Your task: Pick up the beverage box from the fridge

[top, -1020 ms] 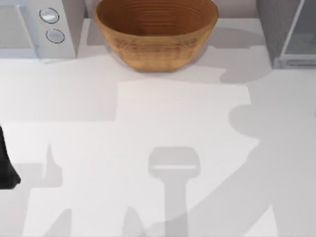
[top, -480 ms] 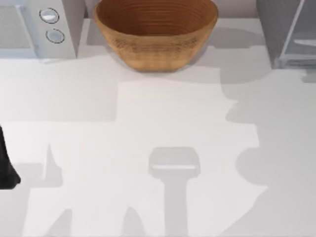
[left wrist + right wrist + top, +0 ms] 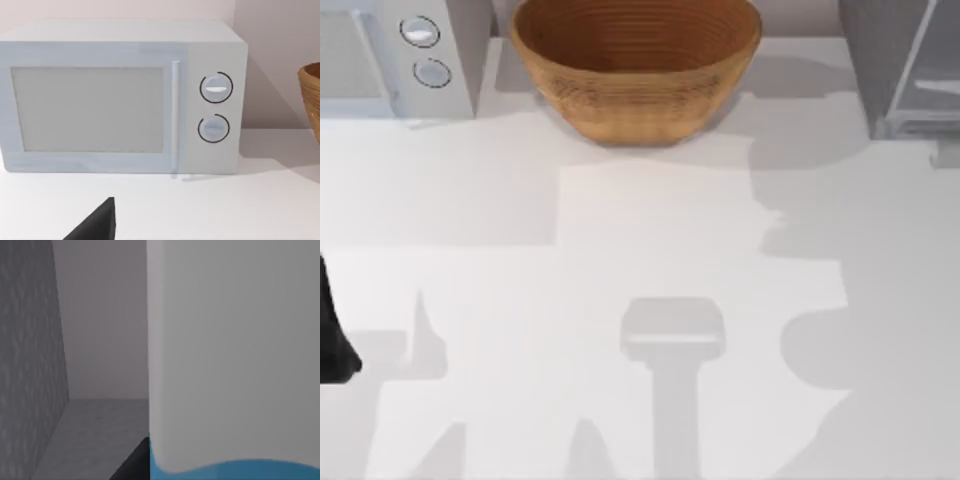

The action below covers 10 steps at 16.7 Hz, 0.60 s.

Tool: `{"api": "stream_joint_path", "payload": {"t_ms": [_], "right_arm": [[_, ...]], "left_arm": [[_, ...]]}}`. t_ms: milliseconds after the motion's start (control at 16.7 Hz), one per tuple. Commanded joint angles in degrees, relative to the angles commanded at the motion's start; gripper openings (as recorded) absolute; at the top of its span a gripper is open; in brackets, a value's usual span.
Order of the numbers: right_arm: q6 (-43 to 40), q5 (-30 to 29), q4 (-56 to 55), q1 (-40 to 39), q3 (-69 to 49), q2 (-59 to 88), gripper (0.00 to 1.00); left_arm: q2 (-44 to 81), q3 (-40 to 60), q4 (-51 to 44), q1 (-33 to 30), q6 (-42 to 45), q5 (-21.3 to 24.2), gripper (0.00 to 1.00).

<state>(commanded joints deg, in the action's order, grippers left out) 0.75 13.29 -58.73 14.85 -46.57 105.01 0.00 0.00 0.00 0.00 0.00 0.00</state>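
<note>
The beverage box (image 3: 235,355) looms very close in the right wrist view, a white face with a sky-blue band along its lower edge. It stands inside the fridge (image 3: 30,365), whose speckled dark-grey wall and grey floor show beside it. A dark part of my right gripper (image 3: 136,466) sits right at the box's edge. From above, the fridge (image 3: 868,50) stands at the table's back right, its pale glassy panel (image 3: 932,60) angled outward. My left gripper (image 3: 95,224) is parked at the table's left, facing the microwave; the left arm (image 3: 332,330) shows at the left edge of the top view.
A light microwave (image 3: 400,50) with two round knobs stands at the back left, also seen head-on as the microwave (image 3: 120,95). A brown ribbed bowl (image 3: 635,65) sits at the back middle. The white table (image 3: 620,250) carries broad arm shadows on its right.
The arm shadow on the table's right side no longer reaches diagonally across the front middle. The left arm, bowl and microwave have not moved.
</note>
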Motion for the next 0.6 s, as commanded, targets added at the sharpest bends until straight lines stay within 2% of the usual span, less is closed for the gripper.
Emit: {"api": "stream_joint_path", "payload": {"t_ms": [300, 600], "right_arm": [[-0.50, -2.31, 8.76, -2.25, 6.79, -16.25, 0.00], [-0.59, -5.62, 23.86, -5.69, 18.97, -43.29, 0.00]], "left_arm": [[0.00, 0.00, 0.00, 0.00, 0.00, 0.00, 1.00], [0.00, 0.00, 0.00, 0.00, 0.00, 0.00, 1.00]]}}
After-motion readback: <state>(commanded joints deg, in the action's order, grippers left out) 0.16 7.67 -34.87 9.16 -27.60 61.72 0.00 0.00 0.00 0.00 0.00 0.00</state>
